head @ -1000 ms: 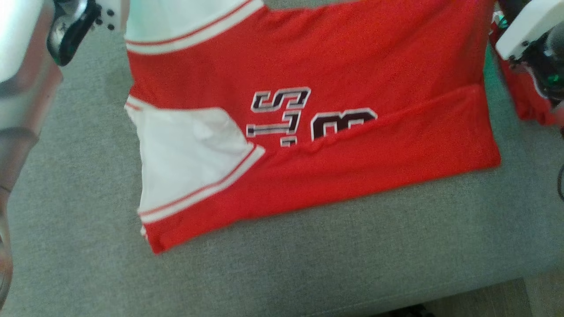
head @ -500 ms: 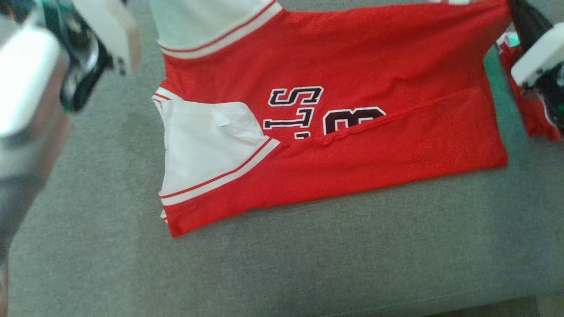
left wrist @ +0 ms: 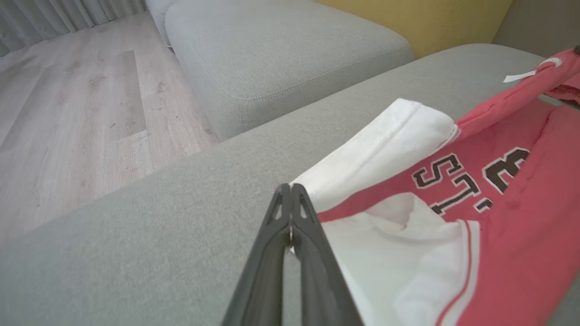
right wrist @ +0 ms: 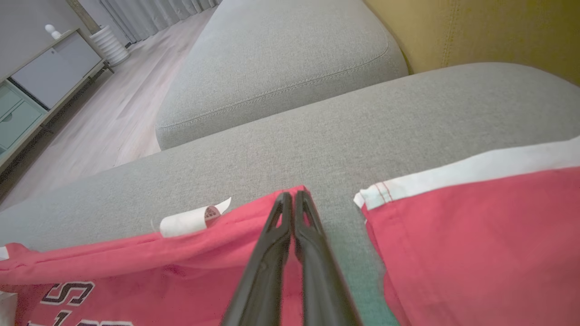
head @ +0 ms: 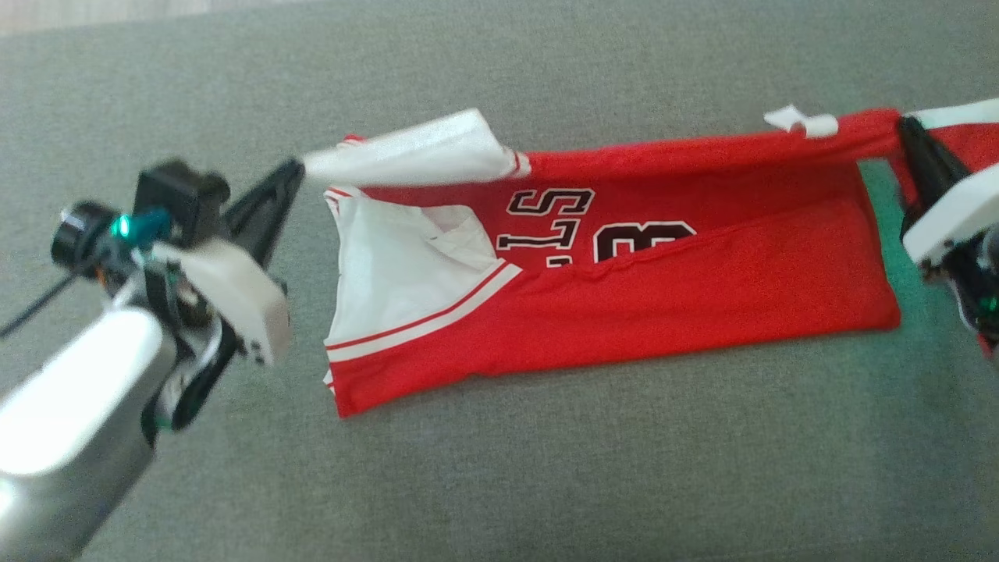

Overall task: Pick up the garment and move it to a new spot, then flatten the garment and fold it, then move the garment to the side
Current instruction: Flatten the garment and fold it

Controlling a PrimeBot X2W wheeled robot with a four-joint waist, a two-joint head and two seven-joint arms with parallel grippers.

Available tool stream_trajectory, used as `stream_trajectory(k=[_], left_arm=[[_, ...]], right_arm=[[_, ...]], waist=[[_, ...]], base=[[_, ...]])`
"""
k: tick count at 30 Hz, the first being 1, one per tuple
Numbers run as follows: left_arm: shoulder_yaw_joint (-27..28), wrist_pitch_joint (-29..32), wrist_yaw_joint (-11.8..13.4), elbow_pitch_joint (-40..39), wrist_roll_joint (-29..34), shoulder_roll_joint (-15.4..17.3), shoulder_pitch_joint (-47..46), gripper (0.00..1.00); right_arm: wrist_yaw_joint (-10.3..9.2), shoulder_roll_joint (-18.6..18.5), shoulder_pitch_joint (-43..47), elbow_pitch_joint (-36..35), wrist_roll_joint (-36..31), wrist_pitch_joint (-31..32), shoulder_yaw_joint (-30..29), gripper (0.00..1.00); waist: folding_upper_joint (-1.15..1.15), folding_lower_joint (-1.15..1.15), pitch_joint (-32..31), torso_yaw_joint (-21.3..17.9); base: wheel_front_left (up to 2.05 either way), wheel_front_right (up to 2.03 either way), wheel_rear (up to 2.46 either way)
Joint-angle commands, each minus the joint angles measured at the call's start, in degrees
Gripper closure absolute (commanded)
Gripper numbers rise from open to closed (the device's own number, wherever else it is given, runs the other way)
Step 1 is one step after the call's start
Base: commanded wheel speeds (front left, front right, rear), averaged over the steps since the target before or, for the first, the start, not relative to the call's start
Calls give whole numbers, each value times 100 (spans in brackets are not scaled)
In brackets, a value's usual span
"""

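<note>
Head view: one red jersey [head: 702, 273] lies across the middle of a grey cushion [head: 546, 468], lettering up. Its far edge is lifted off the layer below.

- Left claw [head: 293, 165], upper left of frame: fingers pressed together on the edge of a white sleeve [head: 414, 148].
- Right claw [head: 909, 133], upper right: pinching the jersey's red far corner.
- The lifted edge runs taut between the two claws.
- The near edge is folded over and covers the lower part of the lettering.
- One white tag [head: 800, 121] sticks up just beside the right claw.

Count: two claws, one jersey, one tag, and two white sleeves at frame left, one raised and one flat.

One more red piece [head: 964, 144] with a white band sits at the right edge, past the right claw. A strip of bare cushion separates it from the jersey. Cannot tell if it is a separate garment.

Left wrist view adds a second cushion [left wrist: 281, 54] beyond the first, a wood floor [left wrist: 68, 113] at left and a yellow backrest [left wrist: 430, 18] at top right.

Right wrist view adds a cabinet [right wrist: 45, 68] at upper left and a curtain [right wrist: 149, 11] along the top. It also shows the red piece close up, lower right of the fingers, with its band uppermost.
</note>
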Motion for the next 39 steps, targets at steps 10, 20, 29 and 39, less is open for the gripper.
stream_trajectory(k=[10, 20, 29, 39], left_arm=[[136, -147, 667, -1212, -323, 609, 1189, 100], [66, -1060, 800, -708, -706, -68, 2158, 54], [407, -2475, 1297, -44, -252, -946, 2611, 0], [1590, -2541, 1882, -660, 1757, -2031, 3752, 0]], right_arm=[[37, -293, 1059, -324, 93, -161, -82, 100], [37, 143, 1637, -91, 151, -530, -347, 0], [37, 517, 2284, -171, 140, -1114, -773, 0], [37, 1025, 2865, -215, -544, -1185, -1959, 0]], waist=[[0, 1, -364, 143], [0, 1, -459, 123], [0, 1, -746, 24], [0, 1, -1101, 264]], base=[[0, 0, 0], [0, 0, 0], [0, 0, 0], [0, 0, 0]])
